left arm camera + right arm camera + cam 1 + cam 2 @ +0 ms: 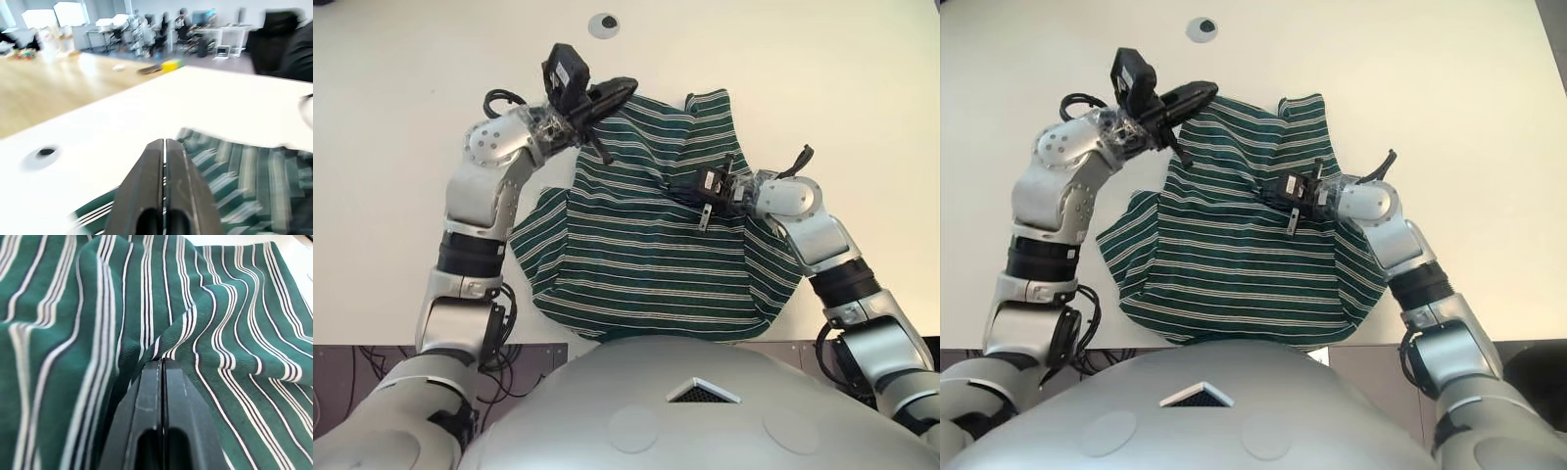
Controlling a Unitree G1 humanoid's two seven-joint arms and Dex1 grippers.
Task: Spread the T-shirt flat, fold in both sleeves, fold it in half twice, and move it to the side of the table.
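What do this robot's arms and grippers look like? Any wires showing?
The left arm and right arm are chunky silver shells with black bands at the joints. Black cables loop out near each wrist. The left gripper and right gripper are black, each with two slim, flat fingers. A black camera box tops the left wrist.

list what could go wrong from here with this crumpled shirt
1. The right claw is shut on a raised pucker mid-way across the green, white-striped T-shirt; pulling there may bunch it further rather than flatten it.
2. The left claw is shut at the shirt's far edge; whether it holds cloth is unclear, so it might slip.
3. The collar lies by the near edge of the white table and could slide off.
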